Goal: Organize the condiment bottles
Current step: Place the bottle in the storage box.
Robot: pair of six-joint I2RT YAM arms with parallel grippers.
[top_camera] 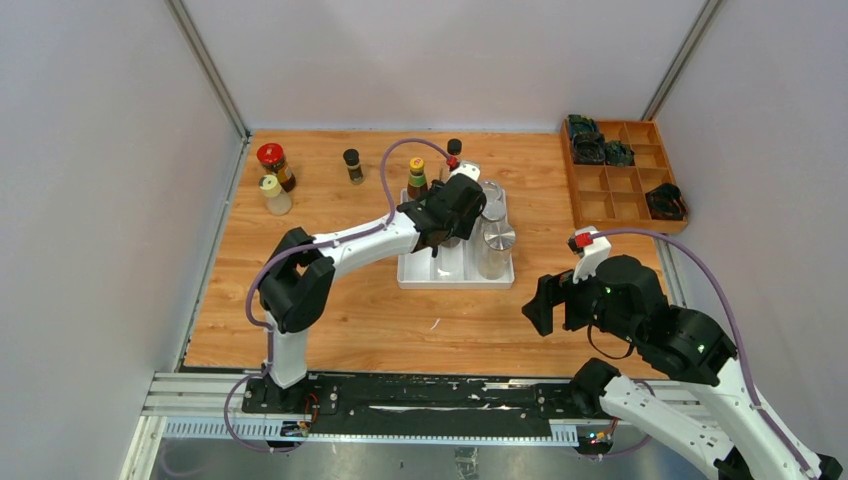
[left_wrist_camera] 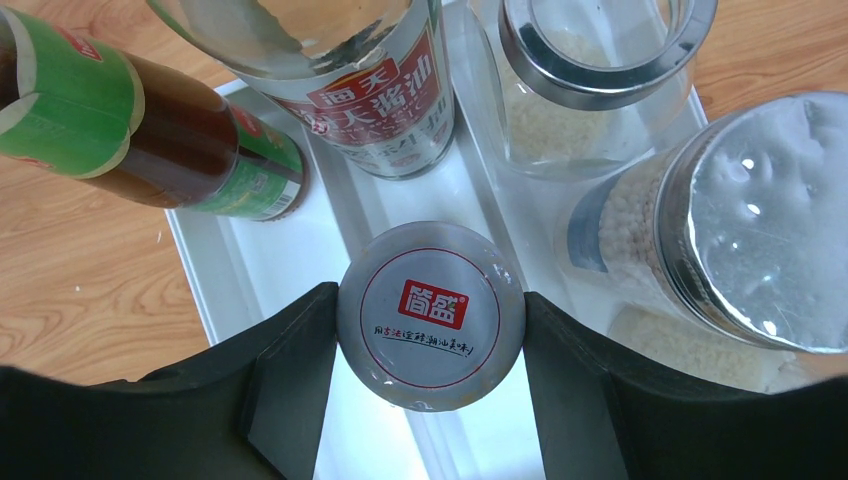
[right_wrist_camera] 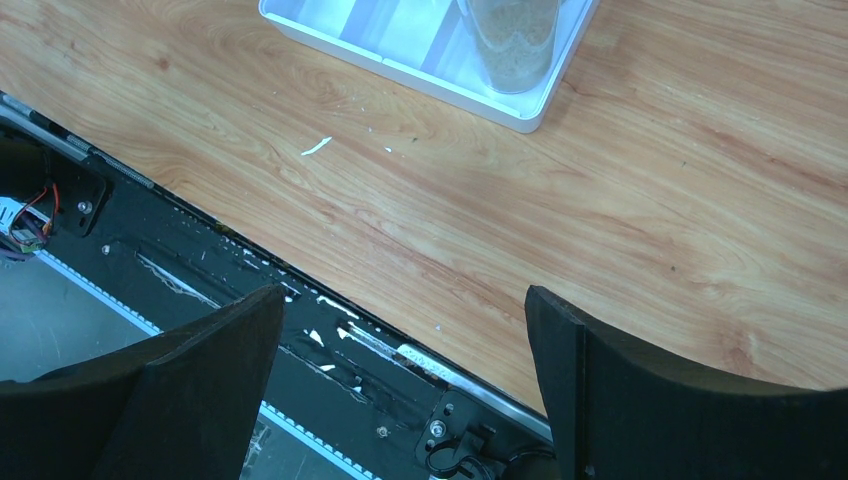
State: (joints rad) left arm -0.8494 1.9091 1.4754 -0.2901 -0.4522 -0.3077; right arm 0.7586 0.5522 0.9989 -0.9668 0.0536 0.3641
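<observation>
Nearest to me, the right gripper [right_wrist_camera: 400,320] hangs over the near right edge of the desk [top_camera: 330,310], its fingers [right_wrist_camera: 200,380] spread wide with nothing between them. Through its wrist camera I see bare wood and the near corner of the white tray [right_wrist_camera: 520,118].

Further in, mid-desk, the left gripper [top_camera: 440,235] reaches down into the tray. Its fingers [left_wrist_camera: 290,360] press against both sides of the white-capped bottle [left_wrist_camera: 430,315], which stands upright in the tray's left half. Right of it, in the tray's right half, stand two silver-lidded jars, the nearer jar [left_wrist_camera: 760,220] holding pale grains and the farther jar [left_wrist_camera: 600,60] just behind it. Beyond the held bottle stands a red-labelled bottle [left_wrist_camera: 385,110]. A green-labelled bottle [left_wrist_camera: 150,130] with a yellow cap stands at the tray's far left corner; I cannot tell whether it is inside the rim.

Far left on the desk, well apart from the tray, a pale shaker [top_camera: 275,195] and a red-lidded jar [top_camera: 272,162] stand together, and a small dark-capped shaker [top_camera: 352,165] stands right of them. Far right lies the wooden box [top_camera: 620,185].
</observation>
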